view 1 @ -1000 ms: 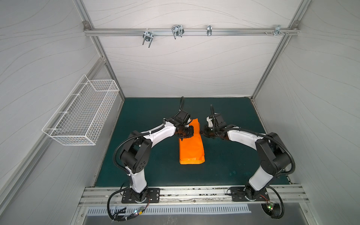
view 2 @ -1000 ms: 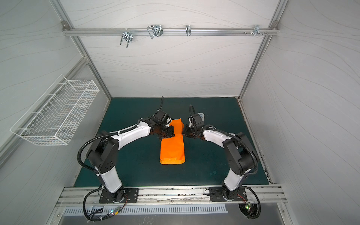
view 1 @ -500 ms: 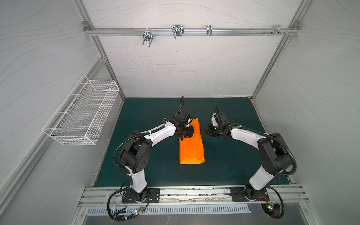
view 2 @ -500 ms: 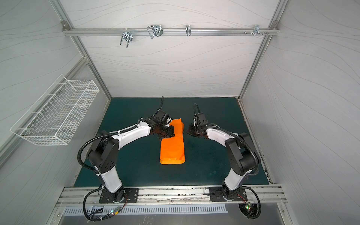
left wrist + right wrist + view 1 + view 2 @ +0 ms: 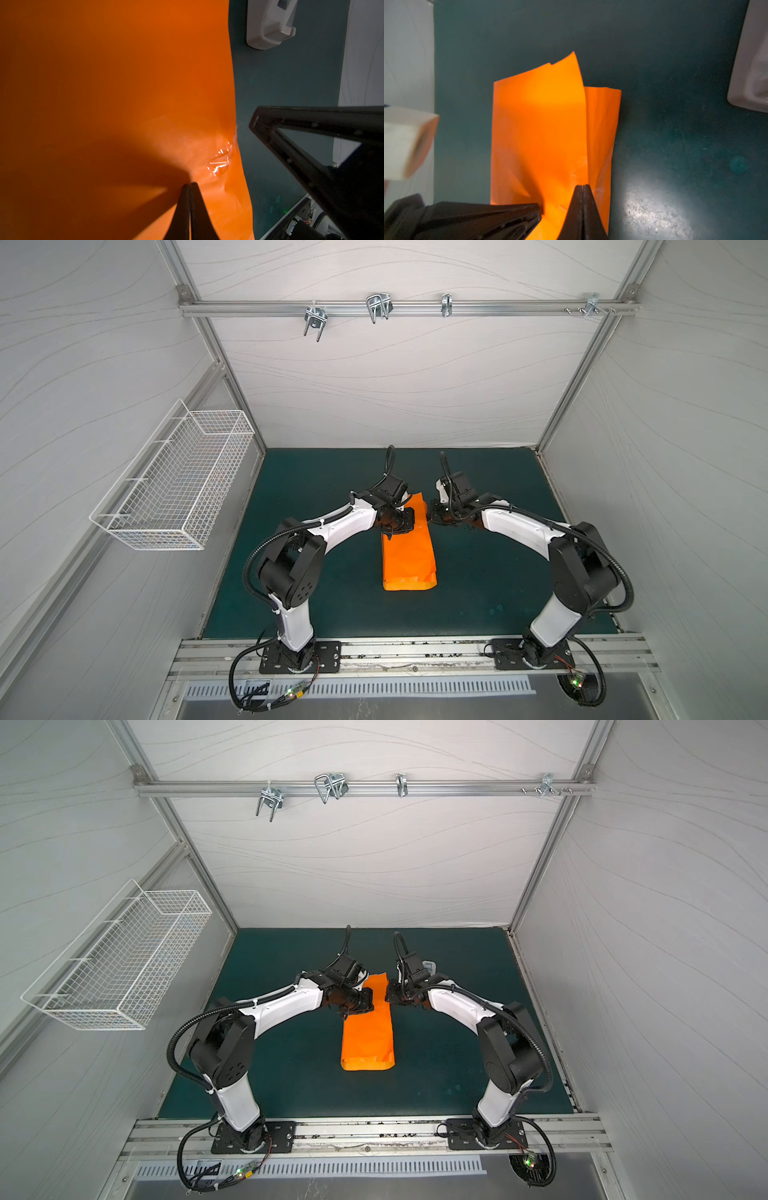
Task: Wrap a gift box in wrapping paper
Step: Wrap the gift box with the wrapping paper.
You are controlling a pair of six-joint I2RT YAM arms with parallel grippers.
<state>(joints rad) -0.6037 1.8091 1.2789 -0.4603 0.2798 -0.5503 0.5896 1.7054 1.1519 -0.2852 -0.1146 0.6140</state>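
Observation:
The orange wrapping paper point(image 5: 409, 560) point(image 5: 368, 1038) lies on the green mat folded into a long flat parcel, its far end standing loose in two flaps point(image 5: 542, 116). The gift box is hidden. My left gripper point(image 5: 390, 536) point(image 5: 345, 1016) point(image 5: 189, 185) is shut, its tips resting on the paper's top face point(image 5: 104, 83) beside a crumpled bit of clear tape point(image 5: 220, 161). At the parcel's right edge my right gripper point(image 5: 431, 519) point(image 5: 387, 997) point(image 5: 582, 187) is shut too, with its tips over the paper's fold. Neither gripper holds anything.
A white-grey tape dispenser point(image 5: 428, 966) point(image 5: 268, 22) point(image 5: 751, 62) stands on the mat behind the right wrist. A white wire basket point(image 5: 174, 485) hangs on the left wall. Walls close in the mat point(image 5: 478, 593) on three sides.
The right gripper drew a little to the right, away from the paper, and has come back to its right edge. The left arm and the parcel have stayed put.

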